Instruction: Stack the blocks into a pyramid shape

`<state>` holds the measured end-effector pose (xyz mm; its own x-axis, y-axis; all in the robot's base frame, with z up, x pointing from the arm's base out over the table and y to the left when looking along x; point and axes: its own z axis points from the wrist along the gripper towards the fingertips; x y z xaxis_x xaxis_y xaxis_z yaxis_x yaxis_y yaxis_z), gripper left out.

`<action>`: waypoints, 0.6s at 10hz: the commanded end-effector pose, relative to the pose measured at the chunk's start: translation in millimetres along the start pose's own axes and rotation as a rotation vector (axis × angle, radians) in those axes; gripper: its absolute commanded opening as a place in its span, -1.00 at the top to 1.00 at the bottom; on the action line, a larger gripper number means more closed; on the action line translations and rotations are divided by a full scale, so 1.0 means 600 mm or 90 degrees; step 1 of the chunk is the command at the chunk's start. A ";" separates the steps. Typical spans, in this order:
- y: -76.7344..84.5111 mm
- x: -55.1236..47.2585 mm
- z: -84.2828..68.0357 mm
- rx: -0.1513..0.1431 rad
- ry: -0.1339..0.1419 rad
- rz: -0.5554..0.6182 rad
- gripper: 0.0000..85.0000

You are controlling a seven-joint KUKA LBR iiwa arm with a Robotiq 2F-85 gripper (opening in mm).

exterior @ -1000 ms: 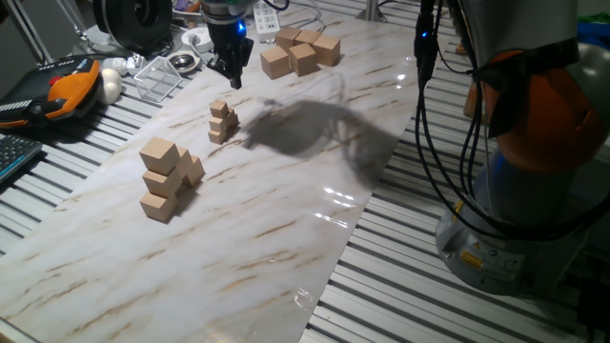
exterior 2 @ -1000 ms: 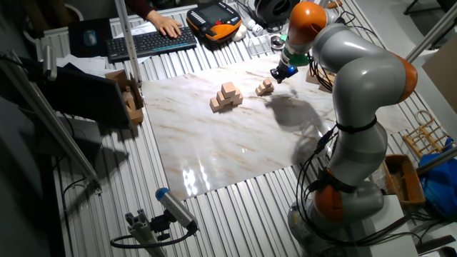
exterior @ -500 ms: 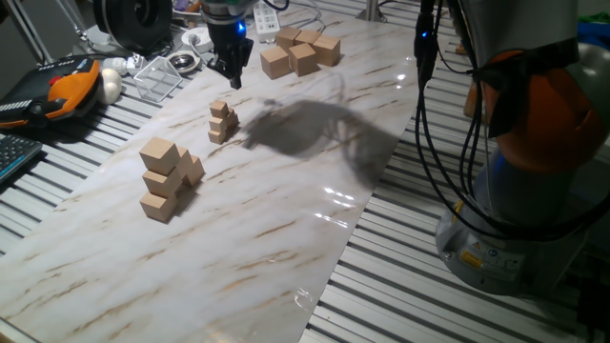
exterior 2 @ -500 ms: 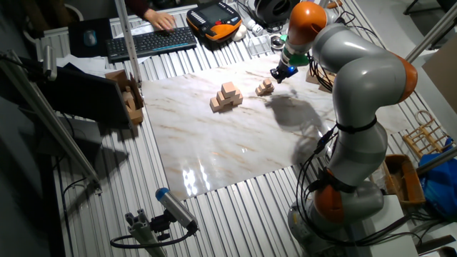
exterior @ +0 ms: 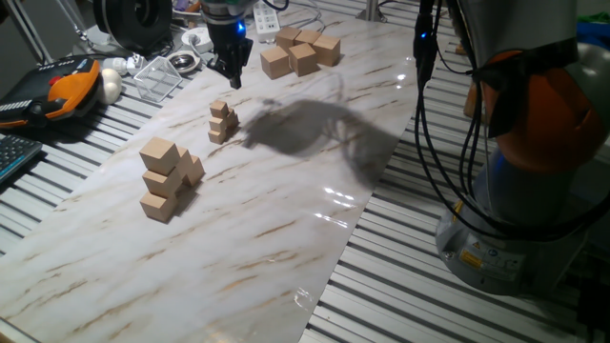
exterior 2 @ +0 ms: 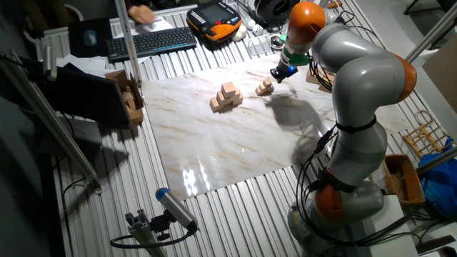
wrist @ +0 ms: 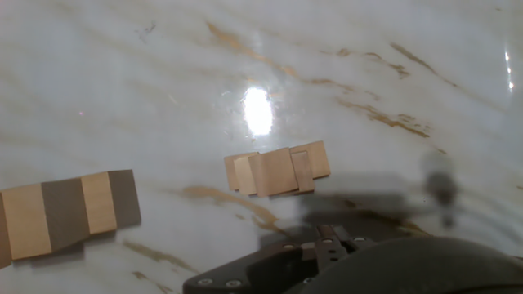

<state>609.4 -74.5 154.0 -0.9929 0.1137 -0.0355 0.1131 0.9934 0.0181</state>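
Note:
The blocks [exterior: 222,122] are tiny tan cubes piled in a small stepped stack on the marble board, with one cube on top. The other fixed view shows the blocks [exterior 2: 265,87] just below the hand. From above, the blocks [wrist: 278,170] lie tight together mid-frame. My gripper [exterior: 232,72] hangs in the air above and behind the stack, not touching it. Its fingers are shut with nothing between them. In the other fixed view my gripper [exterior 2: 277,74] is beside the stack.
A pile of medium tan cubes [exterior: 169,177] stands nearer the front left, and shows as medium tan cubes [wrist: 67,214] in the hand view. Large tan cubes [exterior: 300,50] sit at the far end. A clear plastic box [exterior: 159,76] and clutter lie off the board's left edge.
The arm, gripper and blocks have not moved. Only a person's hand at the keyboard, far off the board, has shifted left.

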 end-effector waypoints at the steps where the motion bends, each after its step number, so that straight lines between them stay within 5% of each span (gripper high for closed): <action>1: 0.000 0.000 0.000 0.000 0.000 0.002 1.00; 6: -0.001 -0.001 -0.002 -0.003 0.004 0.005 1.00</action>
<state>609.4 -75.1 155.3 -0.9923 0.1209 -0.0271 0.1202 0.9924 0.0248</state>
